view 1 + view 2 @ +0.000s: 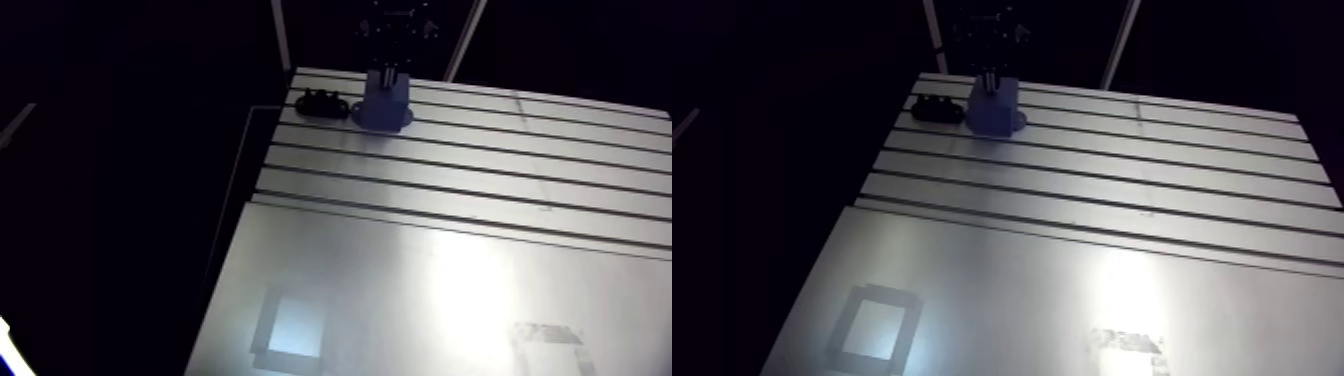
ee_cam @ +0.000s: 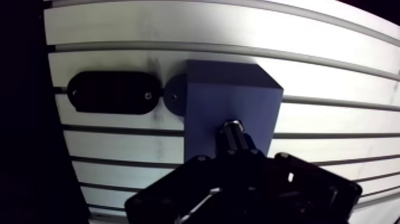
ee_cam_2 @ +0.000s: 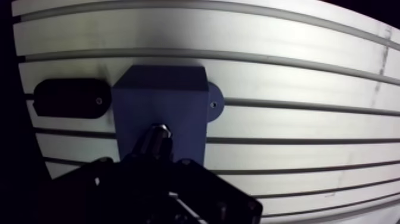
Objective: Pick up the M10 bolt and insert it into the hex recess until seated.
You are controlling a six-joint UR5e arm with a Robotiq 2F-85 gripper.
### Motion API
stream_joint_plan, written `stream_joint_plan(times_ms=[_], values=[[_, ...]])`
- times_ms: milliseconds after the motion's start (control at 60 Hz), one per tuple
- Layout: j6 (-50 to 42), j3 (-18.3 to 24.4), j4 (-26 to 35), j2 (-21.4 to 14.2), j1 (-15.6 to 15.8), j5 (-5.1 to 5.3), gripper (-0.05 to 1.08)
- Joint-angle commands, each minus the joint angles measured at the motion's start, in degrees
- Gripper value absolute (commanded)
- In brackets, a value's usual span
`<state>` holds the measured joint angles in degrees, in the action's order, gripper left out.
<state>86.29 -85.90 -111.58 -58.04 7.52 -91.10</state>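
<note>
One M10 bolt (image 2: pixel 232 130) in wrist view: it sticks out from btwn the fingers of the gripper (image 2: pixel 237 154), clamped there. Long axis runs away from cam, free end aimed at top face of blue block (image 2: pixel 238 101); contact w/ block can't be told. Black oval holder (image 2: pixel 112 92) sits just beside block on slotted table (image 2: pixel 333 71).

Arm view: arm (image 1: pixel 398 25) drops approx. vertical at table's far edge, gripper over block; bolt too small to make out.

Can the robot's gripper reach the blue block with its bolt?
Probably yes. The gripper holds the bolt right over the blue block, nothing shows between them, and the black holder sits off to one side.
</note>
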Motion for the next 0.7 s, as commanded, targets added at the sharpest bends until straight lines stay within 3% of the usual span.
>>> stream_joint_plan(times_ms=[17,700], values=[[0.0,-0.2,0.0,0.0,0.0,0.00,1.08],[0.1,-0.2,0.0,0.0,0.1,0.00,1.08]])
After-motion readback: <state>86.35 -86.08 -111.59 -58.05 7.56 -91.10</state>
